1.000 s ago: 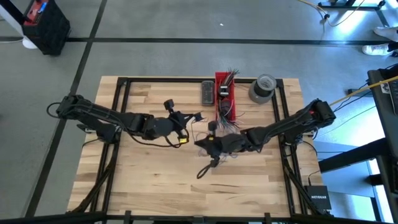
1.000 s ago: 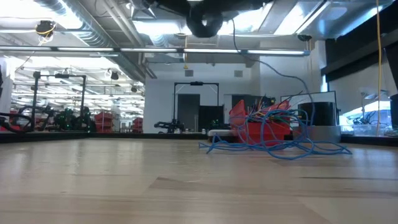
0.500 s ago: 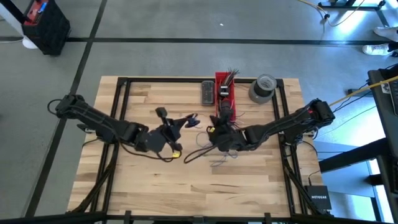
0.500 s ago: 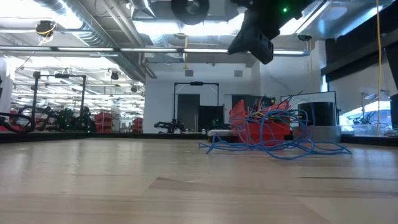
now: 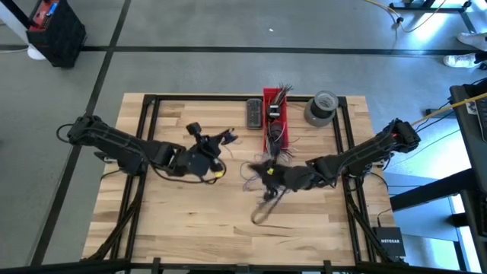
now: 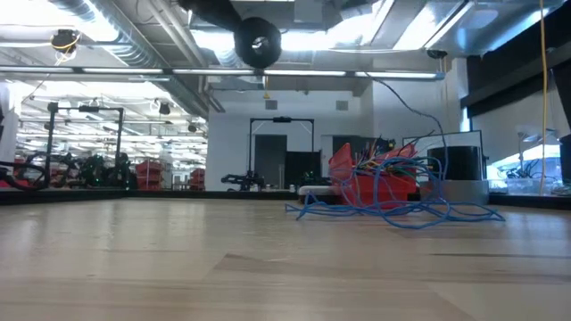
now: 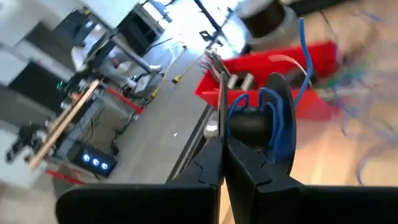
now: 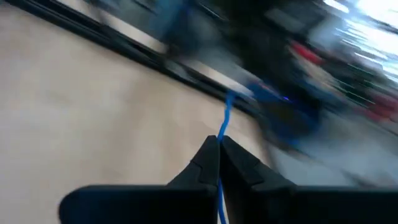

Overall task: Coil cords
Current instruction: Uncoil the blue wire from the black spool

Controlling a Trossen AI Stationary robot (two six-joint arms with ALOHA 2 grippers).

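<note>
The right gripper (image 8: 217,146) has its two dark fingers pressed together on a thin blue flexible cord (image 8: 225,118), which runs out from between the tips and off over the pale wooden table (image 8: 87,93). The left gripper (image 7: 222,134) is likewise closed tight, and just past its tips sits a black rounded spool-like piece (image 7: 252,124) with blue cord looped around it; whether the fingers pinch the cord itself or that dark piece I cannot tell for sure, though the loops hang right against them. From above, the left gripper (image 5: 221,141) is raised over the middle of the butcher-block table (image 5: 175,221), and the right gripper (image 5: 262,173) is near it, toward the table's centre-right, with a loop of dark thin cord (image 5: 266,209) trailing below it onto the wood. Farther back stands a long red plastic bin (image 5: 274,114) with a bunch of short multicoloured wire ends sticking out of it, a flat dark grey rectangular device (image 5: 253,113) beside it, and a thick grey tape roll (image 5: 321,106) on the other side. At table height a loose tangle of blue cords (image 6: 393,201) lies in front of the red bin. The step looks like winding: one arm holding the coil, the other feeding cord. The next move seems to call for carrying the fed strand around the held loops under light tension, without letting the slack snag.
</note>
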